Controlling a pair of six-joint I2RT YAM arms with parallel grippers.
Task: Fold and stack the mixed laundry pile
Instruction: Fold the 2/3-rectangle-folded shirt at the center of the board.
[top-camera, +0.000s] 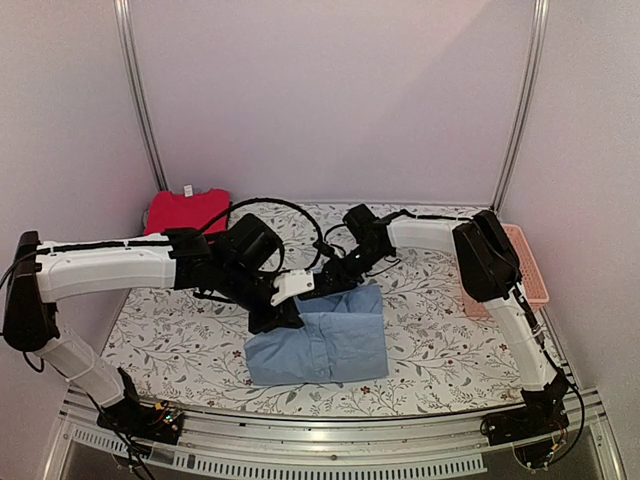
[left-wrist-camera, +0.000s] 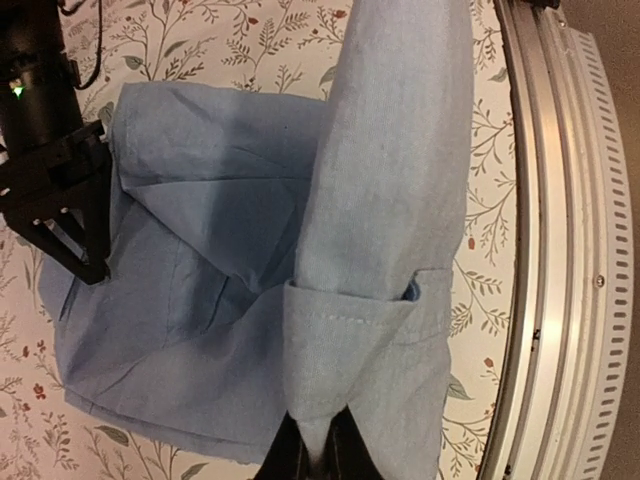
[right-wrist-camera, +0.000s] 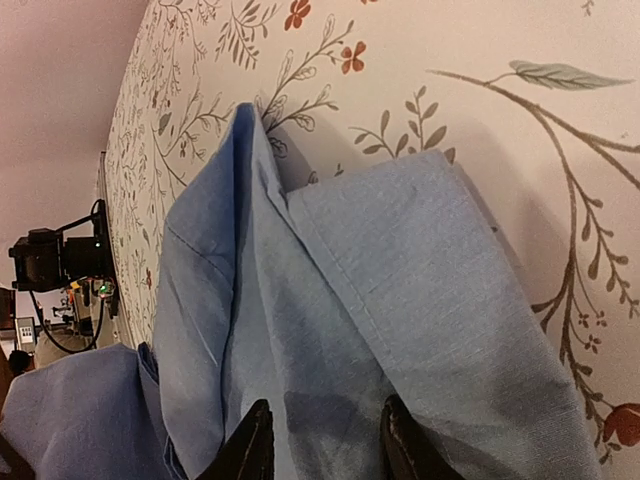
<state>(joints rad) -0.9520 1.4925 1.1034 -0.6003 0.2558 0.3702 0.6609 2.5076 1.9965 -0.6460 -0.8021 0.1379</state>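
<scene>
Just six o'clock of the counter's (top-camera: 180, 330) centre, the light blue shirt (top-camera: 330, 345) lies part-folded, its raised sleeve clenched in the left pincer (left-wrist-camera: 318, 442) and its twelve-o'clock edge about to be grasped by the right pincer (right-wrist-camera: 325, 432), so the sleeve should be laid across flat and taut.

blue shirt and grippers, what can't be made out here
Top view: the blue shirt's far edge is hidden under the left gripper and right gripper.
Right wrist view: bottom edge cuts off the right gripper, so its grip is unclear.
Top view: the left arm hides the red garment's near edge.
</scene>
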